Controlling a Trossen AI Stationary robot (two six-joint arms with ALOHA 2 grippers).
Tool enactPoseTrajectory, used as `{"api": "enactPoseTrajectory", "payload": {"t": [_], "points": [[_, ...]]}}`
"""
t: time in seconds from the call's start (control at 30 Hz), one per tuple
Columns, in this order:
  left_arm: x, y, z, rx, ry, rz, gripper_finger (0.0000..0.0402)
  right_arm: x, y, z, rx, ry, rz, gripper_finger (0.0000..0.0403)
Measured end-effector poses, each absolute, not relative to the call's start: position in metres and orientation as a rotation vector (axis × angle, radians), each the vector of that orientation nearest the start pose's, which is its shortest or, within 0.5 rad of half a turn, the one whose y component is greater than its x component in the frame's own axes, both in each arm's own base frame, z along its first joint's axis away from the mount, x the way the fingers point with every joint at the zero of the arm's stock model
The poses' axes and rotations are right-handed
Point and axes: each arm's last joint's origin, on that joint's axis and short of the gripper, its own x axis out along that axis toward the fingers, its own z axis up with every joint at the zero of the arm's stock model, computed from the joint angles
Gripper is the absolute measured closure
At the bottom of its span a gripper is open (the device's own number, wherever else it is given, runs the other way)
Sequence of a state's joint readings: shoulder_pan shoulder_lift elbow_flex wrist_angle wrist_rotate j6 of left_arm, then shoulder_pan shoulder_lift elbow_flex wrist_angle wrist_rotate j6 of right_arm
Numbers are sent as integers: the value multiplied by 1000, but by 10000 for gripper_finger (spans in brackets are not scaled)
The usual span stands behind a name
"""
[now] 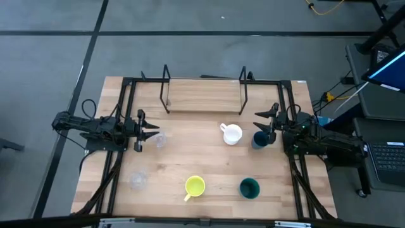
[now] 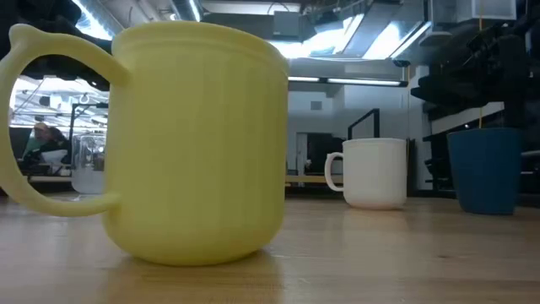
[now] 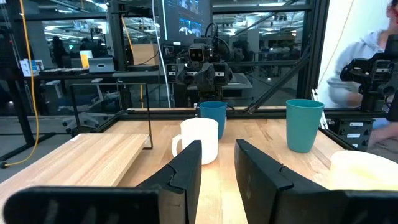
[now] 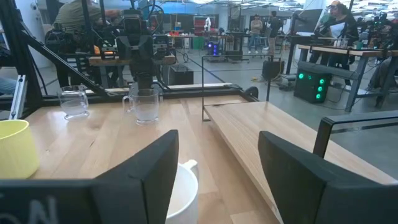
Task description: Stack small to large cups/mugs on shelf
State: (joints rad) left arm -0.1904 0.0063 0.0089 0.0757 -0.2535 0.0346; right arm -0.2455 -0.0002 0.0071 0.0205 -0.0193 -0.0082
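Left gripper point(image 1: 154, 131) sits part open and empty above a clear glass cup point(image 1: 160, 140), which looks slippery and breakable, best pinched across the rim. Right gripper point(image 1: 261, 126) hangs open over the dark blue cup point(image 1: 259, 140), holding nothing. The shelf point(image 1: 202, 97) is bare in the high view; the low view shows the yellow mug point(image 2: 198, 139) handle clearly.

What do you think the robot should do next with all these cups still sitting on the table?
Probably the left gripper should ease down and close on the clear glass cup below it. The shelf is still bare, all six cups stand on the table, and this small one lies closest to its open fingers. The right gripper waits by the dark blue cup.
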Motion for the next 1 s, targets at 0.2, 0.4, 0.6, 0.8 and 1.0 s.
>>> {"api": "enactPoseTrajectory", "payload": {"t": [0.2,0.4,0.6,0.8,1.0], "points": [[96,-11,173,17,-75,64,312,94,-23,168,-11,-27,-226,179],[96,-11,173,17,-75,64,312,94,-23,168,-12,-27,-226,179],[96,-11,173,17,-75,65,312,94,-23,169,-13,-35,-226,179],[96,-11,173,18,-75,64,312,94,-23,171,-10,-55,-226,179],[96,-11,173,18,-75,64,312,94,-23,173,181,-102,-217,179]]}}
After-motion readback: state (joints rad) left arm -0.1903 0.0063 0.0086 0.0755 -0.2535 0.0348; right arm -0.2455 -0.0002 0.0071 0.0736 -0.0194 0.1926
